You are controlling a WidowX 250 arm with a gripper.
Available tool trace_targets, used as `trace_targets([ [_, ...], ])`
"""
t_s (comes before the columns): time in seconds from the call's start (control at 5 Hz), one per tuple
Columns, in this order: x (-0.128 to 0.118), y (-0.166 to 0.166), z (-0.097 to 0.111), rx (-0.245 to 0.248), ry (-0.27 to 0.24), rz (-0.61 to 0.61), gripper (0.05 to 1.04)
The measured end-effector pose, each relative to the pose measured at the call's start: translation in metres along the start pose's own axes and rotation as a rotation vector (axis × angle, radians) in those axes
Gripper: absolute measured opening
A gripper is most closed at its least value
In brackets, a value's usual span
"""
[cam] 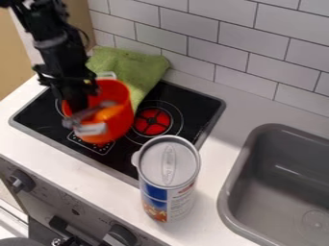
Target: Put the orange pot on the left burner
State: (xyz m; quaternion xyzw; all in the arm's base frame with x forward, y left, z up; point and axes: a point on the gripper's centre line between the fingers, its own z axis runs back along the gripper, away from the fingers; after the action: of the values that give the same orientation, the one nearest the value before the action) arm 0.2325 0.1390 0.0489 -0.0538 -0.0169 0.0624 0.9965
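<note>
Nearest to the camera stands a tall canister (168, 180) with grey lid, upright on the white counter (215, 187), in front of the near right corner of the black stovetop (193, 101). The black gripper (76, 98) is above the left part of the stovetop, at the left side of the orange pot (120, 122); I cannot tell how wide its jaws stand, or if they hold the pot. The pot is tilted over the left half of the stovetop, and whether it touches the glass is not clear. Something orange-yellow (107, 114) is inside, with a blurred grey piece (83, 114) across the rim. Just right of the pot, the stovetop has a red burner (153, 121). Green cloth (132, 67) lies over the stovetop's back left edge. Beyond the stovetop are white tiles (193, 45), to its right a grey sink (270, 192), and below its front black knobs (119, 235).
</note>
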Motion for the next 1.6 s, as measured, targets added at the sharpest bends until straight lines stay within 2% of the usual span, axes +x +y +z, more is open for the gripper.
trace_targets([
  [0.2,0.004,0.019,0.018,0.024,-0.006,0.037,0.055],
  [0.4,0.009,0.042,0.026,0.040,-0.040,0.083,0.055],
  [0.6,0.017,0.068,0.025,0.038,-0.065,0.154,0.055],
  [0.8,0.023,0.083,0.016,0.048,-0.068,0.176,0.055],
  [1.0,0.015,0.087,-0.001,0.072,-0.079,0.126,0.055],
  [1.2,0.015,0.087,-0.016,0.068,-0.086,0.116,0.055],
  [1.4,0.015,0.087,-0.021,0.078,-0.107,0.111,0.055],
  [1.6,0.015,0.090,-0.021,0.075,-0.087,0.121,0.070],
])
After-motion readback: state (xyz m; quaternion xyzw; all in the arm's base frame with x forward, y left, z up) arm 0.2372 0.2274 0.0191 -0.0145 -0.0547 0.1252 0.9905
